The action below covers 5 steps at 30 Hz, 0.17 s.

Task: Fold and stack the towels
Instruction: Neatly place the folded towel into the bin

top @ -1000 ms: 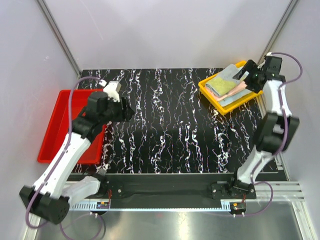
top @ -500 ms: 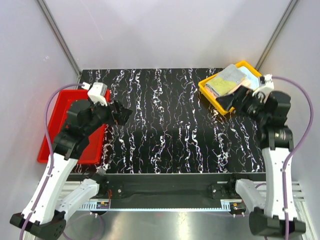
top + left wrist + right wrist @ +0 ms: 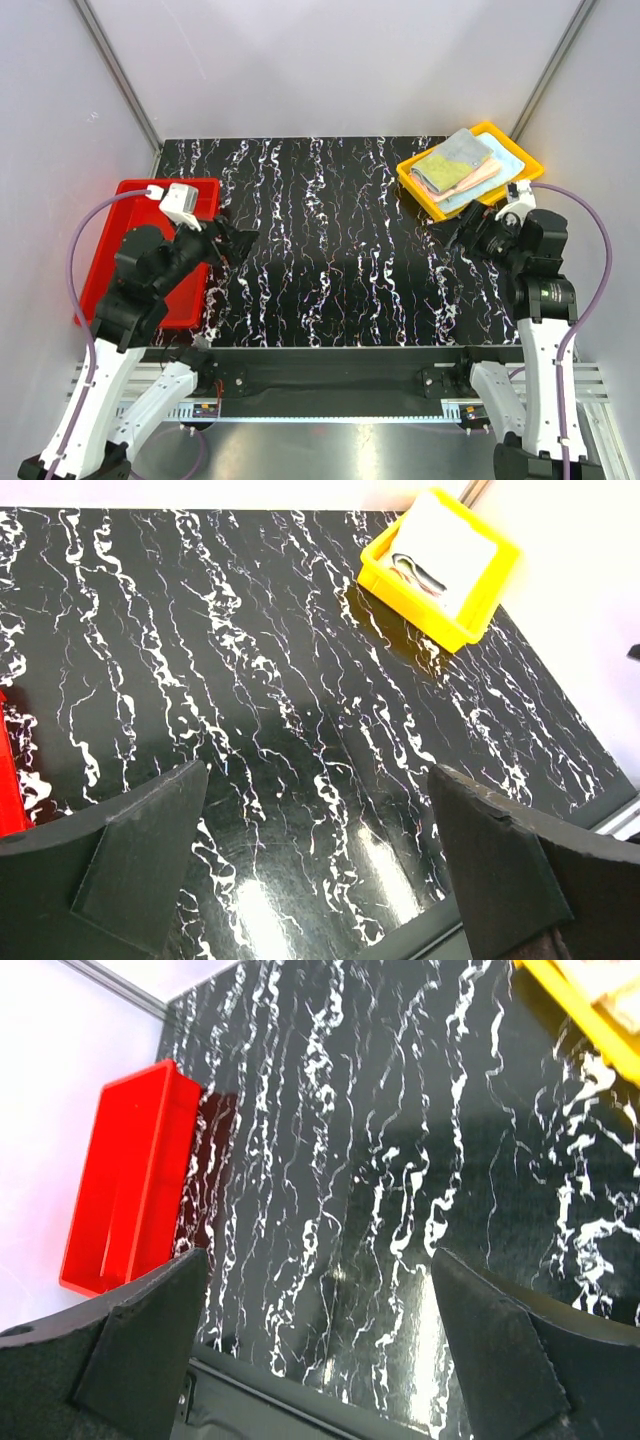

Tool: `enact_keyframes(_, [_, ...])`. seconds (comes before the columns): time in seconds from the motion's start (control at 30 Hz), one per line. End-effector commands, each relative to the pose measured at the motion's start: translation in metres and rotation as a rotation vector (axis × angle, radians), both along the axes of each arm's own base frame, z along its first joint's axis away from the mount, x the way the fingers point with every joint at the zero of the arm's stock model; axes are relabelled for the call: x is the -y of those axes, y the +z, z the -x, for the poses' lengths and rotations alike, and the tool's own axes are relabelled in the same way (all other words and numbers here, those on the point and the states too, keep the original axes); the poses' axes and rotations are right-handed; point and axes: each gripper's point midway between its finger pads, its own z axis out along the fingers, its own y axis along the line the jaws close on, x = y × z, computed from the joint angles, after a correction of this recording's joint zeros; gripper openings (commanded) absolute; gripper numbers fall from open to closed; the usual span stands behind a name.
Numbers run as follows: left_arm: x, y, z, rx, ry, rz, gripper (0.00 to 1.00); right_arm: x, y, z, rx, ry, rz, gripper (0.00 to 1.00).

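Left arm (image 3: 105, 375) and right arm (image 3: 545, 370) look alike here: white shells, chunky black joints, a purple cable (image 3: 70, 262) looping off each, matte black wedge-shaped claw fingers (image 3: 150, 850).

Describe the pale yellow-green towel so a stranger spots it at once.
On the black white-veined table, find the yellow plastic tray at the far right corner. The pale yellow-green towel lies at the pile's left end; its neighbours are grey, peach-pink and blue.

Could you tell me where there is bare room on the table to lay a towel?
The broad middle of the table, between the red tray and the yellow tray, is bare. The red tray looks empty. The yellow tray is crowded with towels; the left gripper and right gripper hang open by the trays.
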Motion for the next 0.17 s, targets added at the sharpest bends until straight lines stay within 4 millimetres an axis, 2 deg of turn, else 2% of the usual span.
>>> enact_keyframes(0.0, [0.0031, 0.0187, -0.0044, 0.062, -0.010, 0.024, 0.99, 0.0007, 0.0016, -0.0017, 0.012, -0.007, 0.004, 1.00])
enact_keyframes(0.13, [0.0030, 0.0167, -0.0045, 0.050, -0.011, 0.015, 0.99, 0.0013, 0.0059, -0.0050, 0.031, -0.014, 0.000, 1.00])
